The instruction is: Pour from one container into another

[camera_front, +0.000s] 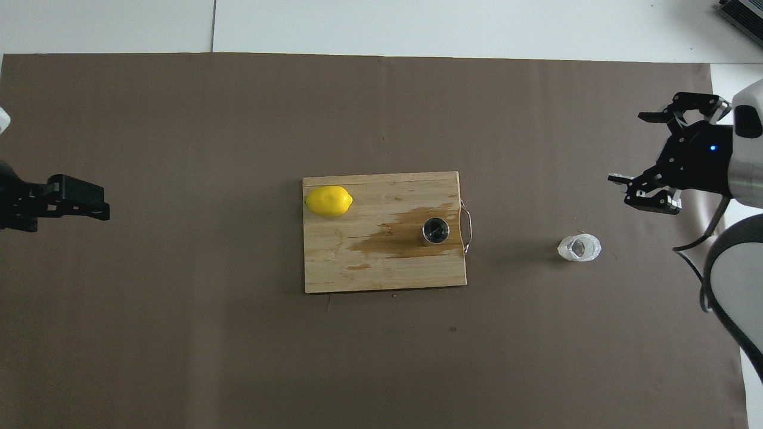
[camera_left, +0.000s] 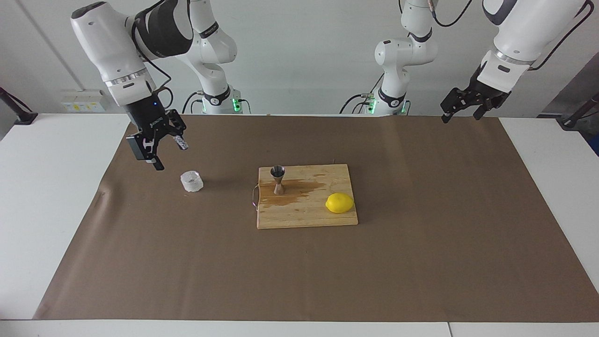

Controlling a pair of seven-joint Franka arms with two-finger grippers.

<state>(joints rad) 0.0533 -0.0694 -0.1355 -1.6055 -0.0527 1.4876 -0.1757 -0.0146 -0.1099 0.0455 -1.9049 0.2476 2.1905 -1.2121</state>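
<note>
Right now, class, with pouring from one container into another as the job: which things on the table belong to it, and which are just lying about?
Belong to the job:
- glass cup, on the brown paper toward the right arm's end
- steel jigger, upright on the cutting board

Just lying about:
- lemon, on the board
- cutting board, stained wet around the jigger
</note>
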